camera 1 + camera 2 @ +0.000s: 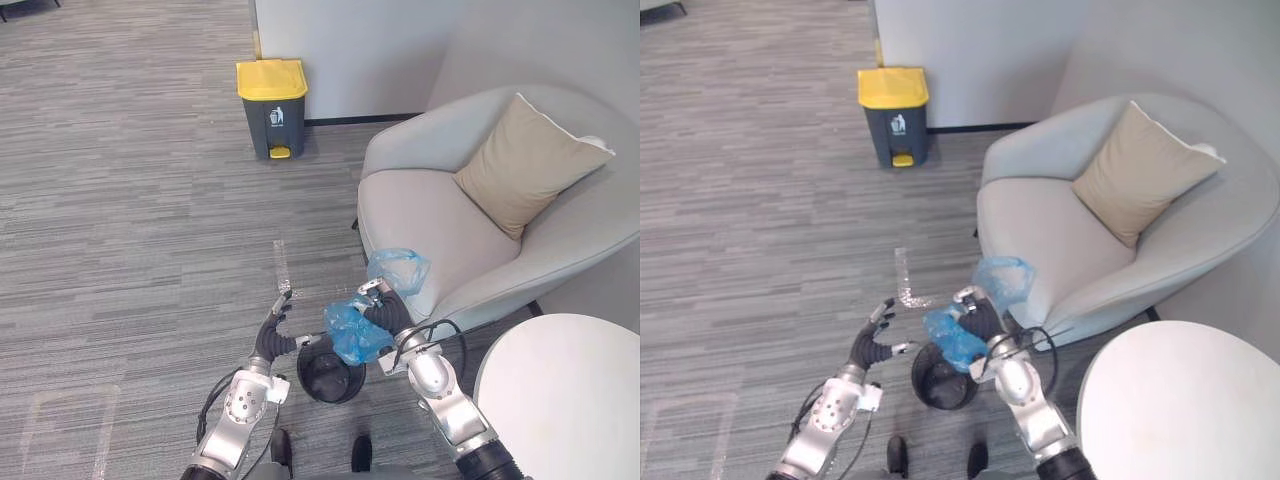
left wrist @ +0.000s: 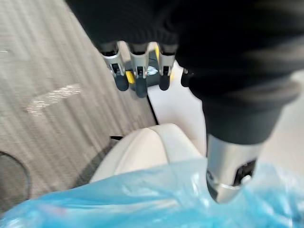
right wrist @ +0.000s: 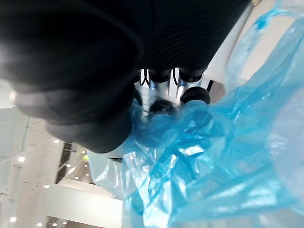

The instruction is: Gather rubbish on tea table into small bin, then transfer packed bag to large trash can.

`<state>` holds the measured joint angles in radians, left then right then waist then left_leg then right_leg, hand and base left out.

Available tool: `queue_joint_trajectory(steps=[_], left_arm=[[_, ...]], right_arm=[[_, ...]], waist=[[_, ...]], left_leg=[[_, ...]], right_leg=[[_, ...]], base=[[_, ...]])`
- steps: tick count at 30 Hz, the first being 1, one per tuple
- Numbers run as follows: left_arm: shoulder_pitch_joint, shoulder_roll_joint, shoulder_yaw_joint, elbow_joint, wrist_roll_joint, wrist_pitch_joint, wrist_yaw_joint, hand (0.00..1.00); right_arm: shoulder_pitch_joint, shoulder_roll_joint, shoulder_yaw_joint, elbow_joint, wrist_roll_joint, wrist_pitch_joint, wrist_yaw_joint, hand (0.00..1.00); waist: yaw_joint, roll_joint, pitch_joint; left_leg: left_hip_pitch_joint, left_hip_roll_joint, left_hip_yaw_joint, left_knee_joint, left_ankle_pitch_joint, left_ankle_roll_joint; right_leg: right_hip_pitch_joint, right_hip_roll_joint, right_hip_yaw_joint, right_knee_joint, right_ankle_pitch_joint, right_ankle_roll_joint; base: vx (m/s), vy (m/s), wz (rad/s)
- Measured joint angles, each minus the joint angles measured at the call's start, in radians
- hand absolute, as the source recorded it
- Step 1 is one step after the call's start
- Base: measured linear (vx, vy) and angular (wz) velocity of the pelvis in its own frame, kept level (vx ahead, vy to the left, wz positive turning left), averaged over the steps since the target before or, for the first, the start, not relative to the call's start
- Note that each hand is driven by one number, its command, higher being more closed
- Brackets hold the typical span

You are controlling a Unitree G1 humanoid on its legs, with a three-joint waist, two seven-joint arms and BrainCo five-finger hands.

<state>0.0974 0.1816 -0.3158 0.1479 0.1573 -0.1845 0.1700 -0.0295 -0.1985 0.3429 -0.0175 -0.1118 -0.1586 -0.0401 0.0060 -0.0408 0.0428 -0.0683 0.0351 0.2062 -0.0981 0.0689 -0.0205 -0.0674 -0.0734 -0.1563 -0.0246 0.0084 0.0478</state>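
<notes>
Our right hand [image 1: 385, 312] has its fingers curled into the bag [image 1: 352, 338], thin, crinkled, translucent blue plastic. The bag is bunched and hangs just above the small bin [image 1: 330, 380], a round black tub with an open mouth. Our left hand [image 1: 272, 335] is just beside the bin's far side, fingers straight and loose, holding nothing. A smooth, rounded grey armchair [image 1: 430, 215] with a square beige cushion [image 1: 525, 165] edges near the bin, and a round white tea table [image 1: 565, 400] curves in beside it. Well beyond the bin, across open striped grey carpet [image 1: 130, 250], we see the boxy, yellow-lidded large trash can [image 1: 272, 105].
</notes>
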Motion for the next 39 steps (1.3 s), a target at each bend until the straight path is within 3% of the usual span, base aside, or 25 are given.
queue_joint_trajectory(steps=[14,22,30,38,39], left_arm=[[-0.073,-0.013,-0.077,-0.016,0.039,0.002,0.001,0.00],[-0.094,-0.031,-0.097,0.065,0.039,0.026,0.001,0.00],[-0.096,-0.039,-0.091,0.103,0.040,0.042,0.008,0.00],[-0.129,-0.042,-0.095,0.171,0.041,0.048,0.063,0.00],[-0.138,-0.045,-0.096,0.181,0.042,0.048,0.073,1.00]], right_arm=[[-0.051,0.015,0.030,-0.010,0.064,0.001,0.022,1.00],[-0.124,0.049,0.079,-0.027,0.124,0.002,0.025,1.00],[-0.191,0.089,0.200,-0.100,0.254,0.002,0.057,1.00],[-0.228,0.129,0.296,-0.100,0.400,0.001,0.077,1.00],[-0.232,0.129,0.304,-0.103,0.428,0.001,0.078,1.00]], waist=[[-0.015,-0.005,-0.043],[-0.019,-0.006,-0.054],[-0.019,-0.024,-0.068],[-0.021,-0.042,-0.081],[-0.021,-0.042,-0.081]], left_leg=[[0.003,-0.002,-0.001,-0.004,0.008,0.005],[0.005,-0.001,-0.001,-0.005,0.015,0.004],[0.006,0.004,0.000,-0.005,0.019,0.001],[0.012,0.005,0.002,-0.005,0.021,-0.001],[0.013,0.005,0.003,-0.005,0.021,-0.002]], right_leg=[[0.001,0.002,0.011,-0.007,0.013,-0.005],[-0.001,0.004,0.021,-0.016,0.022,-0.006],[-0.001,0.008,0.025,-0.016,0.026,-0.008],[0.000,0.009,0.030,-0.014,0.028,-0.008],[0.001,0.009,0.032,-0.014,0.029,-0.009]], base=[[0.01,0.002,-0.01],[-0.01,0.003,-0.01],[0.00,0.000,0.00],[0.00,0.000,0.00],[-0.01,0.010,-0.04]])
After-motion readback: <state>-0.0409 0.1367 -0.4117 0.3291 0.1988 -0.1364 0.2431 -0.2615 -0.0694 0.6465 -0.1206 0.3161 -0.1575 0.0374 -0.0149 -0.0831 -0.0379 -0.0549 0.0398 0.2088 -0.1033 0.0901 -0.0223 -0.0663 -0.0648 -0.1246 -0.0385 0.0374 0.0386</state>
